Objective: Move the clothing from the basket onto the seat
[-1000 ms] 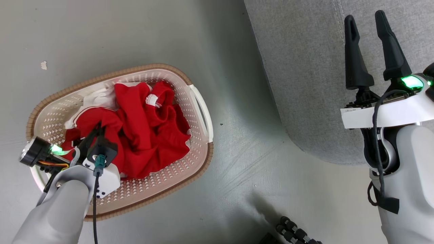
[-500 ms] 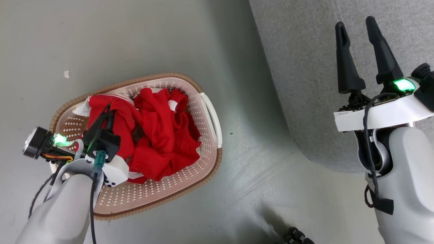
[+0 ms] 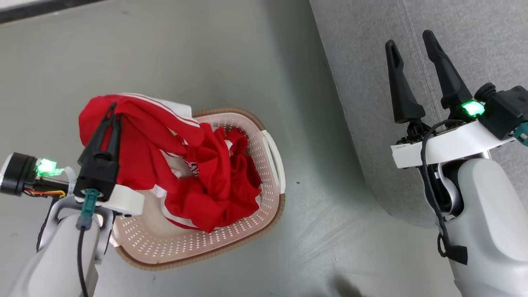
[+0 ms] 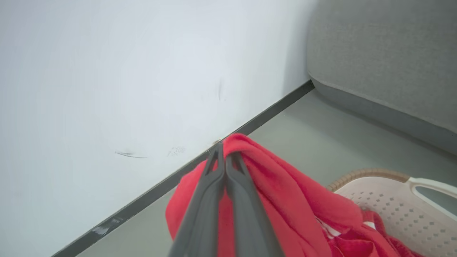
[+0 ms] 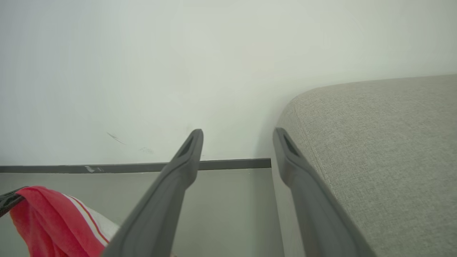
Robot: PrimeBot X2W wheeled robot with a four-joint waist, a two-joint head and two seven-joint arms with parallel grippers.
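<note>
While the left gripper (image 3: 113, 112) is clamped tight on a fold of the clothing (image 3: 206, 181), the red fabric hangs from its fingers above the basket (image 3: 165, 243), over its left rim, with the rest trailing down inside. Basket sits on the floor (image 3: 206, 53). Right gripper (image 3: 408, 39) is spread wide, holding nothing, over the seat (image 3: 363, 82), right of the basket.

A plain white painted wall (image 4: 107, 71) met a smooth grey-green floor (image 3: 198, 53) along a narrow dark grey skirting strip (image 4: 264, 114). Faint dark scuff marks (image 4: 130, 154) showed low on the wall. Soft, even light left a dull sheen on the floor.
</note>
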